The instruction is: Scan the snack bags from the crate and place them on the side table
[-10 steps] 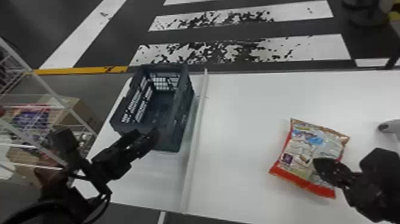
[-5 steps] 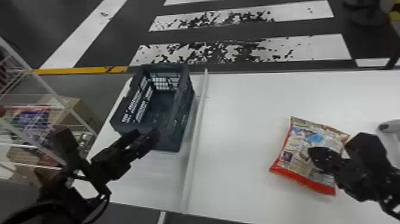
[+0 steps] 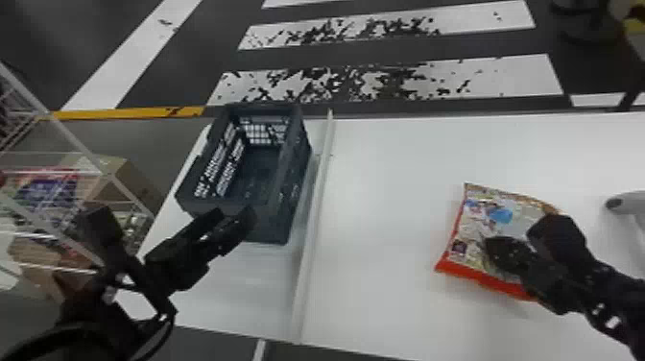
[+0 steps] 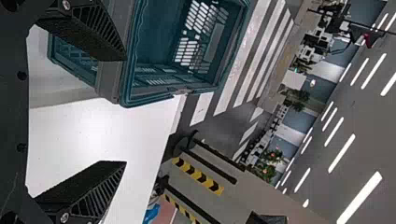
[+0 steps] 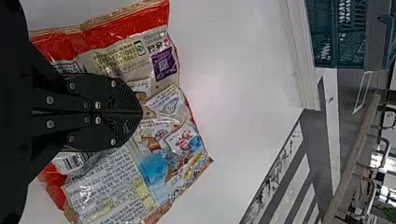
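At your far left stands the wire rack [image 3: 77, 141]. Your left gripper [image 3: 235, 214] is where it was before, tips at the crate's [image 3: 293, 177] near wall; its fingers stand wide apart. The upright crate hasn't moved; it sits close to the table's [image 3: 393, 192] left edge, with the raised strip [image 3: 312, 230] running just beside it on the right.

Right of the strip you have a broad stretch of white surface before the bag [image 3: 472, 254]. The bag lies on the table's right part, red edge toward you, and has shifted slightly away from you. Your right gripper [image 3: 494, 245] has moved left and a little away from you, and is over the bag's middle. Its fingers are pressed together against the print; you can't tell whether a fold is pinched between them. At your far right, the pale grey device [image 3: 628, 204] sits apart from the bag.
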